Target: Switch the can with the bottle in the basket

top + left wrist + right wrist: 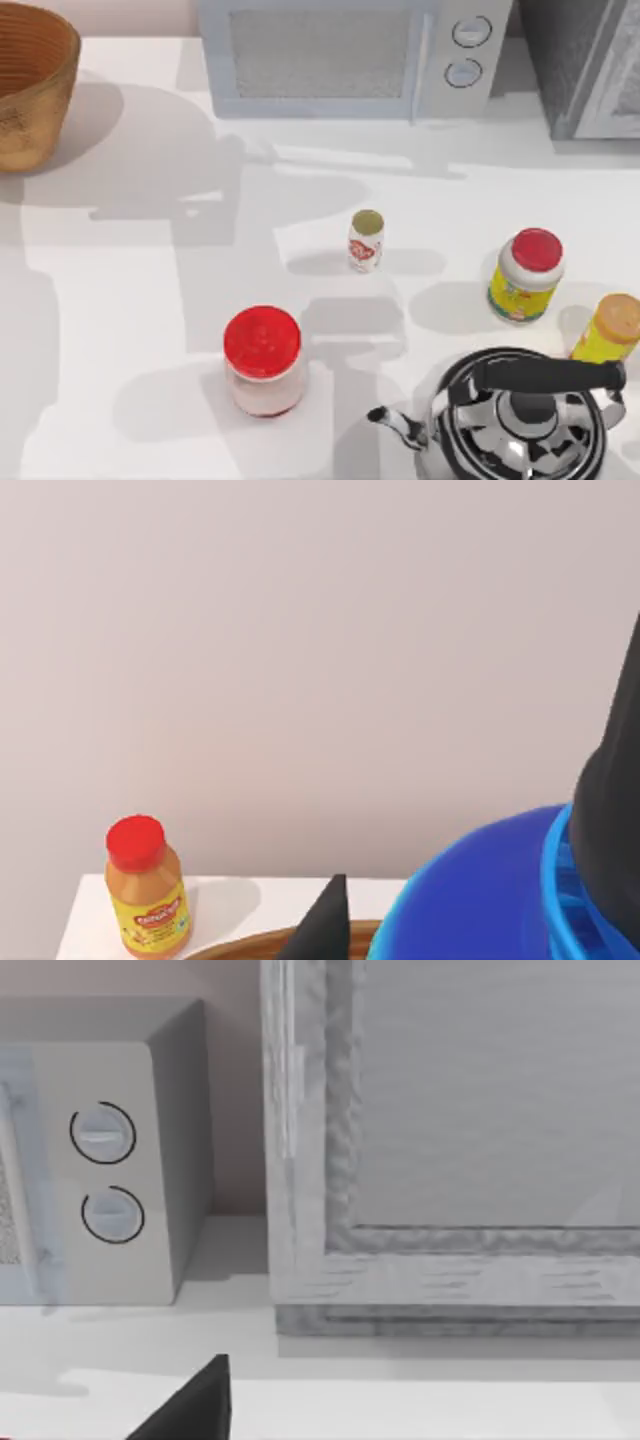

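Left gripper (470, 880) closed on the can (455, 915), upright just above the basket (250, 945) rim at the table's 10 o'clock corner; bottle (366, 242) upright mid-table, toward 4 o'clock from the basket, probably nearer the right gripper (195, 1405), grip state unreadable, facing the microwave (100, 1160).

Basket (30, 90) sits in the upper left corner of the top view, microwave (350, 58) along the top centre. Bottle (366, 241) stands mid-frame, well right of the basket. Lower left of it, a big jar (263, 360); to its right, a smaller jar (526, 275). Kettle (520, 415) occupies the lower right, a container (608, 330) just above its right side.
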Robot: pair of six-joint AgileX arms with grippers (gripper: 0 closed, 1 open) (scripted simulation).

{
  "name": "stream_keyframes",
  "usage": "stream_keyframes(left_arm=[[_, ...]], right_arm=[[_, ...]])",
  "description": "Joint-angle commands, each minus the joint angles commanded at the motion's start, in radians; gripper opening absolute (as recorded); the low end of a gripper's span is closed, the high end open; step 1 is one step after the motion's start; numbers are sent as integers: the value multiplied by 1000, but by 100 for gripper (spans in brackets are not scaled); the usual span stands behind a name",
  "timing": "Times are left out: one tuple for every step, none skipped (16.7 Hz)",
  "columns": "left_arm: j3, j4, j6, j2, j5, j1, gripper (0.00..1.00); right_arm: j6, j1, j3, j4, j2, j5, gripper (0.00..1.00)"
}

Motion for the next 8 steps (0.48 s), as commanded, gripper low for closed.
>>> stream_keyframes(left_arm=[[0,0,0,0,0,0,0],[0,0,0,0,0,0,0],[0,0,0,0,0,0,0],[-3,2,2,-3,-1,-3,0],[-1,4,1,0,-2,-4,0],[4,13,0,14,-5,-6,0],[12,27,-2,35,-8,-9,0],[23,43,-3,62,-12,-15,0]], right_arm=[[0,0,0,0,0,0,100],[0,0,0,0,0,0,100],[0,0,0,0,0,0,100],[0,0,0,0,0,0,100],[0,0,0,0,0,0,100],[0,0,0,0,0,0,100],[0,0,0,0,0,0,100],[0,0,0,0,0,0,100]])
